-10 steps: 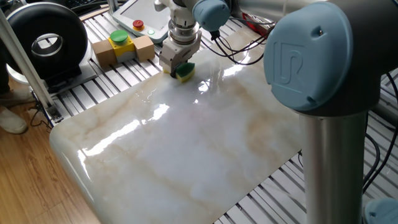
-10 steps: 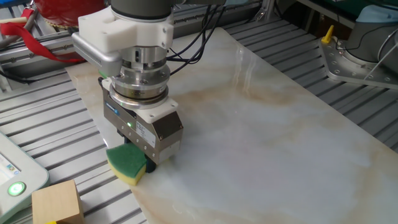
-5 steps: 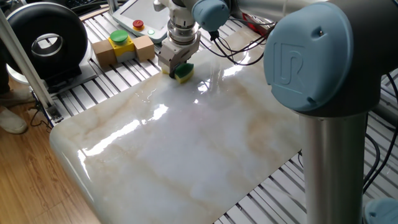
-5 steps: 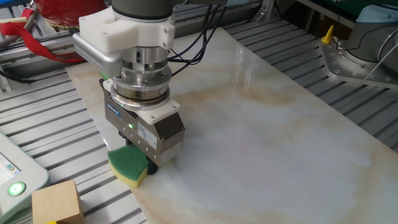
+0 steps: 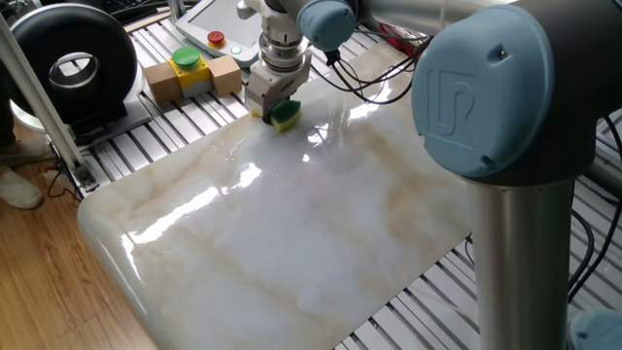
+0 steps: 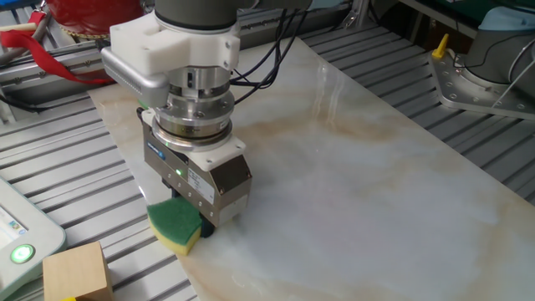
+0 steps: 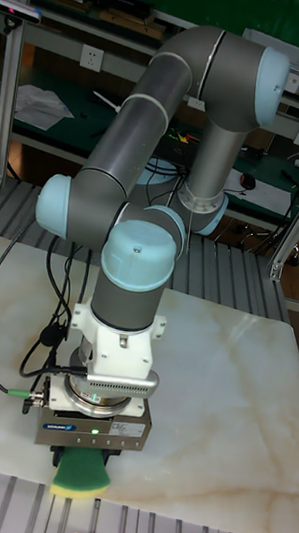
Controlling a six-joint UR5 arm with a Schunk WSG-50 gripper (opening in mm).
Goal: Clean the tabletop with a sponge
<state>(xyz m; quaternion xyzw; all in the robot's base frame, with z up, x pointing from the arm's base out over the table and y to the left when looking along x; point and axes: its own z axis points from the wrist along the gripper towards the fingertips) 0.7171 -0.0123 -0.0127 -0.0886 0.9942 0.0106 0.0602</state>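
Change vs prior frames: gripper w/ sponge has shifted slightly along the tabletop edge. In one fixed view it sits barely further left than a sec ago; in the other fixed view the tool body has moved a touch toward the slab interior. Movement is small. Wrist orientation looks unchanged.

Tool state: fingers clamped on the sponge, green layer up, yellow foam down. Sponge sticks out sideways from the jaws. Finger pads themselves are hidden under the tool body.

Sponge location: along one edge of the marble-look slab, just beside the ribbed grey slats. Yellow underside appears to be touching the slab; contact can't be confirmed outright. Tall fixed view shows the sponge at the slab's near edge, directly below the gripper.

Meaning for task: judged as an early wiping stroke along the border. Most of the slab lies beyond the sponge, unwiped as far as position suggests. No visible dirt or wet trail, so cleaned area can't be read off the surface.

Writing/labels:
- Blue shoulder cap: embossed "UR" logo, legible
- Gripper body: small blue brand label, text too small to read; green status light beside it
- Pendant screen: content unreadable
- Wooden blocks w/ round yellow-green button: no writing seen
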